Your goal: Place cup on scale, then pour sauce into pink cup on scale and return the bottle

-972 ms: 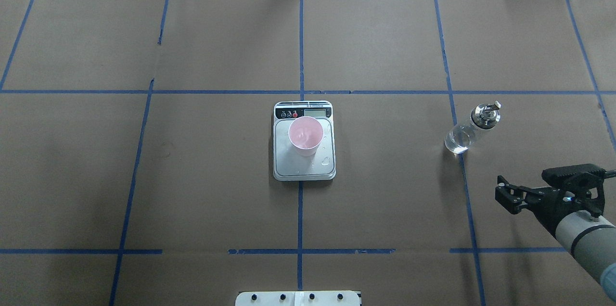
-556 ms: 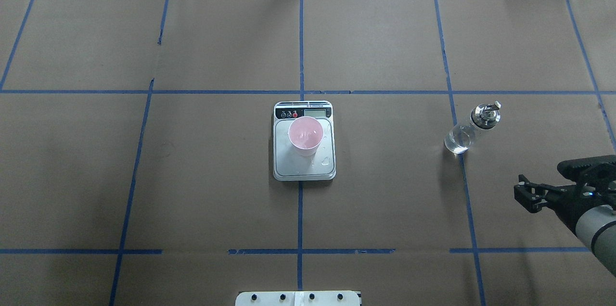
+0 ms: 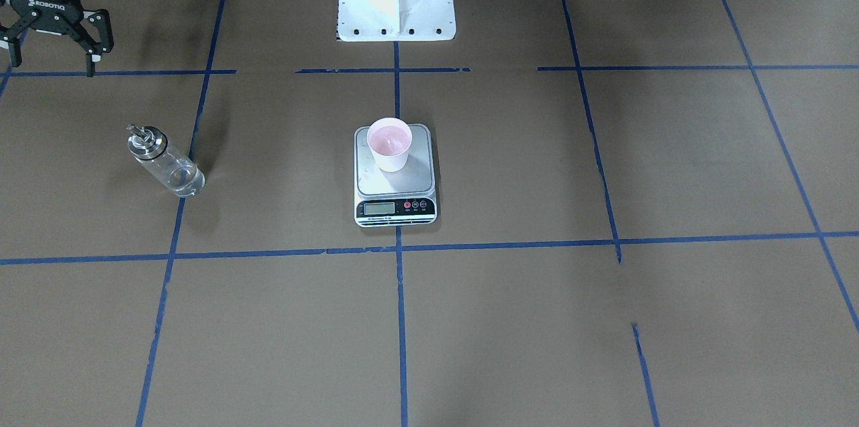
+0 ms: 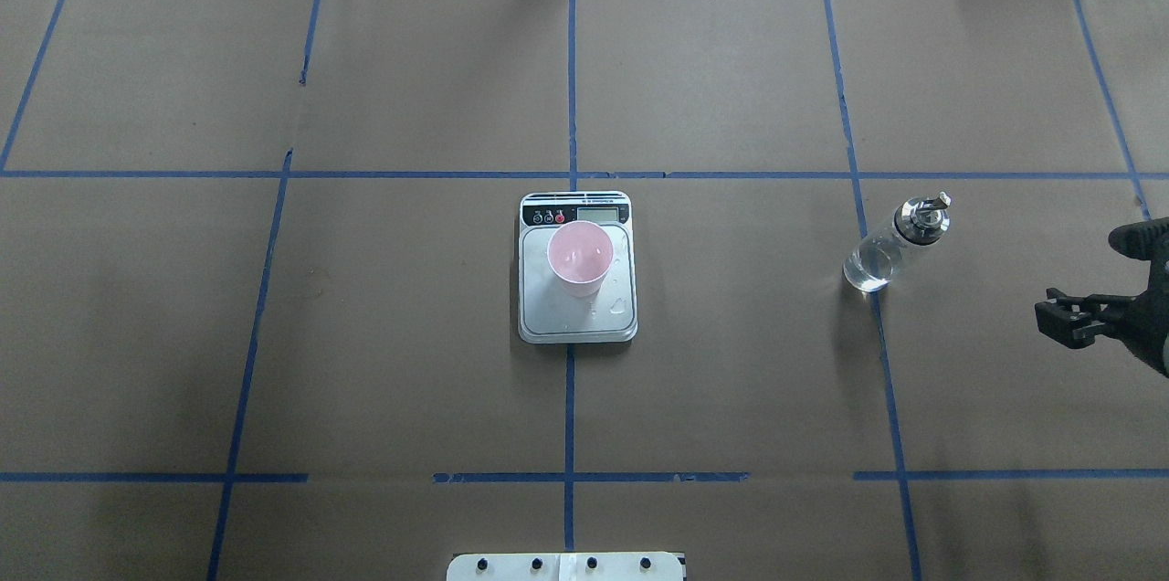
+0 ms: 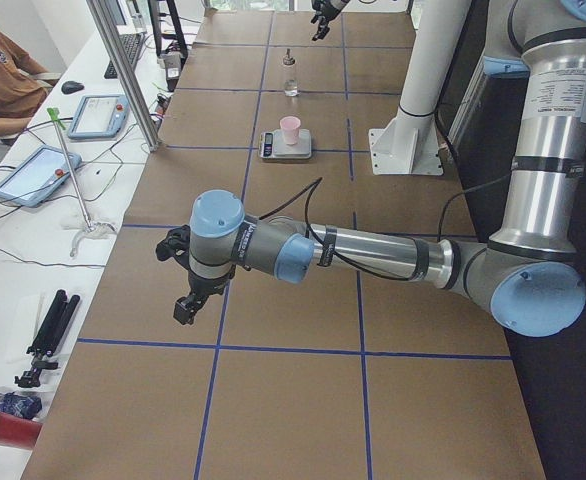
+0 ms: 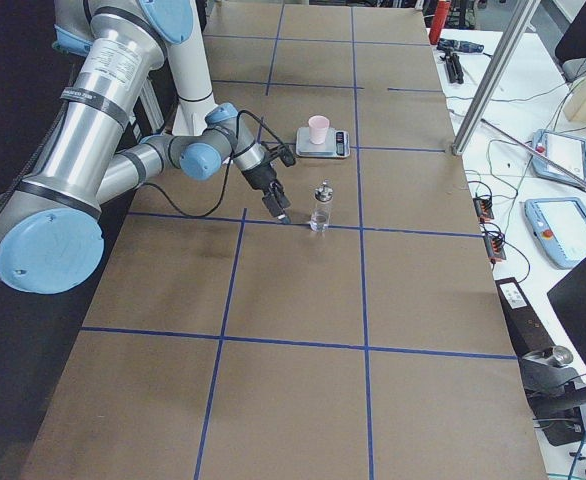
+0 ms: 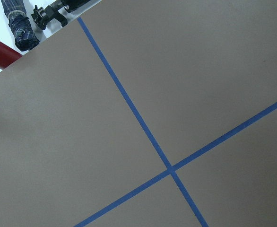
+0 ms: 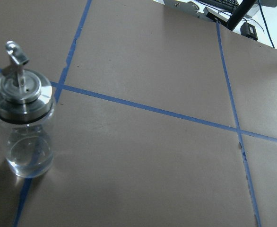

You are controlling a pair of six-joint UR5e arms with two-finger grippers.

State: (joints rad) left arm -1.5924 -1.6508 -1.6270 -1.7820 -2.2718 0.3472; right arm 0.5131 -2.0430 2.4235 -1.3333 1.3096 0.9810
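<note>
Two grippers and four task items on a table [image 4: 411, 380] of matte brown paper gridded with blue tape.

Nearest: white base plate [image 4: 566, 566], flat, at the near edge.

Right gripper [image 3: 50, 59]: black, fingers spread wide, nothing between them, at the table's right side.

Left gripper [image 5: 187, 292]: black, over bare paper at the left end; finger spread cannot be judged.

Scale [image 4: 577, 321]: rectangular, brushed silver platform with clear droplets, black display strip on the far side, centred on the middle tape line.

Cup [image 4: 579, 258]: pale pink tapered plastic, upright on the platform's far half.

Bottle [image 4: 879, 258]: clear glass cylinder, shiny metal cap, thin spout, upright on a tape line, apart from the right gripper; clear sauce [image 8: 29, 156] low inside.

Broad bare paper lies between scale and bottle.
</note>
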